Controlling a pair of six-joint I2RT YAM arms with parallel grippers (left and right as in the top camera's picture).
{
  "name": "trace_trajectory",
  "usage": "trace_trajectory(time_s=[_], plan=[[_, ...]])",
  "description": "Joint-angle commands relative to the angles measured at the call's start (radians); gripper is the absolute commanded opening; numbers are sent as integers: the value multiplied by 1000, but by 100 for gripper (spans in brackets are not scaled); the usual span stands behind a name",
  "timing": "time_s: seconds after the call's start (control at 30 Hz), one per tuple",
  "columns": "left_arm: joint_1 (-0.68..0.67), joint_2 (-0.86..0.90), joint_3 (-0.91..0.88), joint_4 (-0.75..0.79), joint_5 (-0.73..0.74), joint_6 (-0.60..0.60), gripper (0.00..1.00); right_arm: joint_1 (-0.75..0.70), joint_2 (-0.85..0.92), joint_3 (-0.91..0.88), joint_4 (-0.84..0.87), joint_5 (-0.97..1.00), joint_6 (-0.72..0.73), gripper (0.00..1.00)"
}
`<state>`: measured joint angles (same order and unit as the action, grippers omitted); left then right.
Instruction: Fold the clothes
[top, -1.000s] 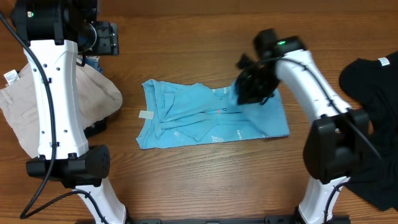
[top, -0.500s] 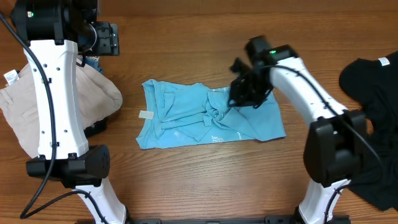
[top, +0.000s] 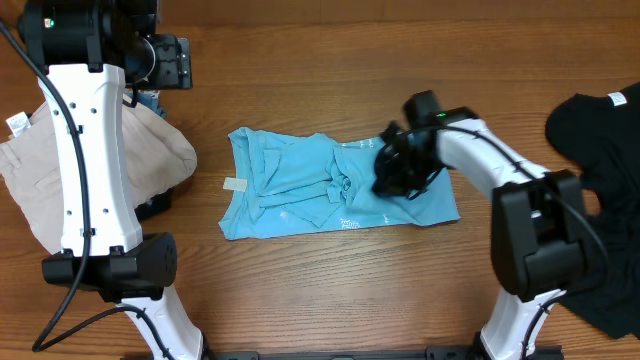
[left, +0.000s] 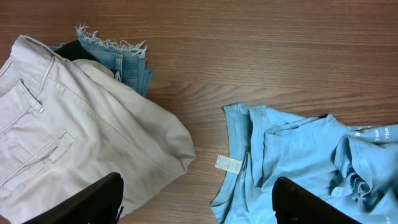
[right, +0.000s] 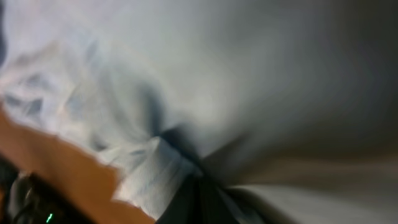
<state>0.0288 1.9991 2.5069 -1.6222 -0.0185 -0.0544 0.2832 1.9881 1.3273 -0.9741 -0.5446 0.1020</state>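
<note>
Light blue T-shirt (top: 300, 190) lies crumpled at the table's middle. The right gripper (top: 392, 176) sits on its right part, jaws closed on a pinched fold of the cloth; the right wrist view is blurred. White lettering (top: 350, 222) near the hem is too small to read, and a white tag (top: 235, 184) sticks out at the left edge. Bare wood of the table (top: 330, 290) rings the shirt. The left gripper (left: 198, 183) hangs raised at far left, jaws wide, holding nothing, above beige trousers (left: 74, 130) and frayed denim (left: 118, 50). The black T-shirt (top: 600, 150), with its white neck label (top: 618, 98), lies at the right edge.
</note>
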Motion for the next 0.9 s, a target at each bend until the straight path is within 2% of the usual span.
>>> trace_trajectory(time_s=[0.0, 0.1, 0.17, 0.27, 0.4, 0.43, 0.47, 0.5, 0.57, 0.77, 0.87], plan=[[5, -12, 23, 0, 11, -29, 79, 137, -33, -5, -63, -131, -52, 4], [5, -12, 23, -1, 12, -38, 79, 226, -67, -5, -58, -124, -84, 4], [5, -12, 23, -3, 12, -40, 79, 227, -95, -3, -18, -56, -72, 4], [5, -12, 23, -8, 12, -39, 81, 159, -120, 13, 47, 20, -14, 4], [5, -11, 22, -2, 13, -40, 84, 43, -118, 21, 140, 25, 30, 6], [4, -11, 22, 0, 13, -40, 84, 31, -117, 21, 160, 32, 46, 10], [3, -11, 22, 1, 16, -39, 85, 27, -113, 20, 183, 41, 60, 36], [3, -11, 22, 3, 19, -40, 85, 28, -108, 20, 203, 54, 60, 46], [3, -11, 22, 6, 19, -39, 88, 43, -95, 20, 215, 61, 59, 53], [3, -10, 21, 6, 19, -39, 89, 115, -38, 20, 253, 175, 87, 51], [3, -10, 21, 7, 19, -35, 91, 130, -29, 20, 270, 197, 126, 41]])
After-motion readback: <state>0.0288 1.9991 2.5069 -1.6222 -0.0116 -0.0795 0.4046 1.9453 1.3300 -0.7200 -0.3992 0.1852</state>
